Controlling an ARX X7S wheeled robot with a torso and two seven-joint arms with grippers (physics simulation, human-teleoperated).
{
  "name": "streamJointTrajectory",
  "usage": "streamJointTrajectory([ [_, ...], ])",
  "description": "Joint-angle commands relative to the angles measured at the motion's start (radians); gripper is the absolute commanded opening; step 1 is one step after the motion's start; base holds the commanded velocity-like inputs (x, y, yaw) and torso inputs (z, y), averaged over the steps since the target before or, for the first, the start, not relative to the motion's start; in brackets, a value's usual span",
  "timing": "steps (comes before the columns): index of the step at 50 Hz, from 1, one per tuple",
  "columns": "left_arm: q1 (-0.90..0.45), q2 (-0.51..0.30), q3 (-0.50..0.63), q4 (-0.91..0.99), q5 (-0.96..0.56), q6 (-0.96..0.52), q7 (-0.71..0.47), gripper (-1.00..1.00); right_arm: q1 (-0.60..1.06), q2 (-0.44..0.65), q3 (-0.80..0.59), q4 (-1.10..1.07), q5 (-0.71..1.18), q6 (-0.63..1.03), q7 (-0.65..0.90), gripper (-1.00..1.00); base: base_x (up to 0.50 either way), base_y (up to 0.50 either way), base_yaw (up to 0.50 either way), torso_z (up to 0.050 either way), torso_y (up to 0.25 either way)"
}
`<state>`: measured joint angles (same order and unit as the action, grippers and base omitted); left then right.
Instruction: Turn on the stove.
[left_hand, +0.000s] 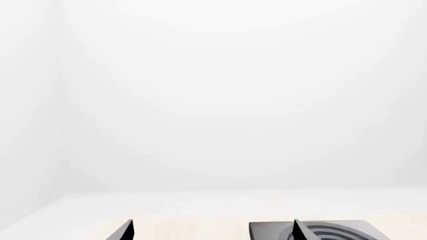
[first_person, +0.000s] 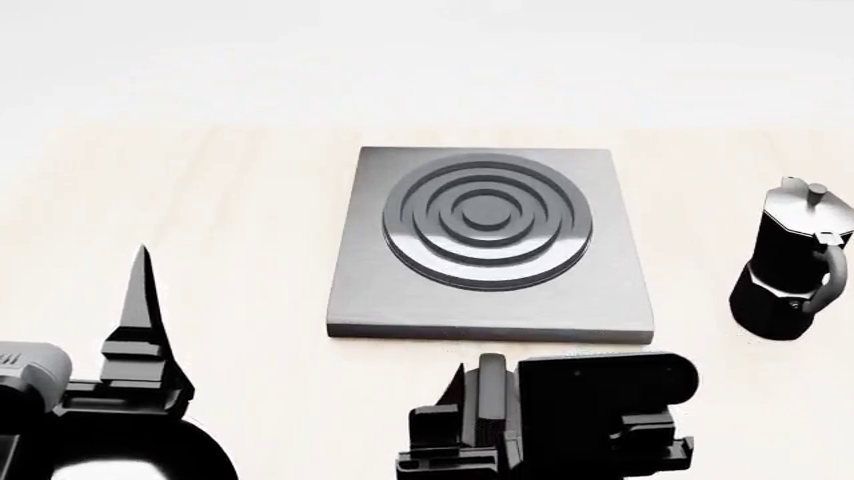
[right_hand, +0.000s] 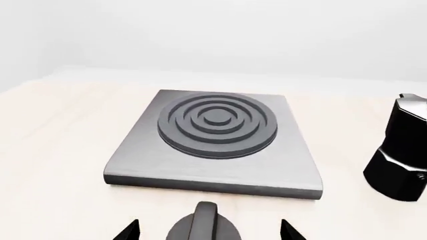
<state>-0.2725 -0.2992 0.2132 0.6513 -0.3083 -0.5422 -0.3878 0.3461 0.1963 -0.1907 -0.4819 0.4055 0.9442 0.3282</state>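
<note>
The stove is a flat dark-grey square plate (first_person: 491, 240) with raised burner rings, in the middle of a pale wooden table; it also shows in the right wrist view (right_hand: 213, 137). Its small round knob (right_hand: 203, 226) with an upright fin sits just in front of the plate's near edge, and shows in the head view (first_person: 491, 385) too. My right gripper (right_hand: 207, 231) is open, one fingertip on each side of the knob, not touching it. My left gripper (left_hand: 212, 231) is open and empty, left of the plate, whose corner (left_hand: 333, 229) shows past one finger.
A black moka pot (first_person: 790, 265) stands upright on the table right of the plate, also in the right wrist view (right_hand: 400, 150). The left arm (first_person: 127, 390) sits at the lower left of the head view. A white wall lies behind the table.
</note>
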Motion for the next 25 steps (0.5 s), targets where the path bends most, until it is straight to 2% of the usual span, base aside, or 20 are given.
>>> streamJointTrajectory([
  [1, -0.002, -0.002, 0.003, -0.004, -0.004, 0.002, -0.004, 1.0, 0.014, -0.008, 0.006, 0.03, 0.014, 0.036, 0.019, 1.0, 0.0, 0.0, 0.0, 0.0, 0.0],
  [25, -0.002, -0.01, 0.008, -0.007, -0.009, 0.009, -0.013, 1.0, 0.059, -0.022, 0.002, 0.102, 0.045, 0.078, 0.026, 1.0, 0.0, 0.0, 0.0, 0.0, 0.0],
])
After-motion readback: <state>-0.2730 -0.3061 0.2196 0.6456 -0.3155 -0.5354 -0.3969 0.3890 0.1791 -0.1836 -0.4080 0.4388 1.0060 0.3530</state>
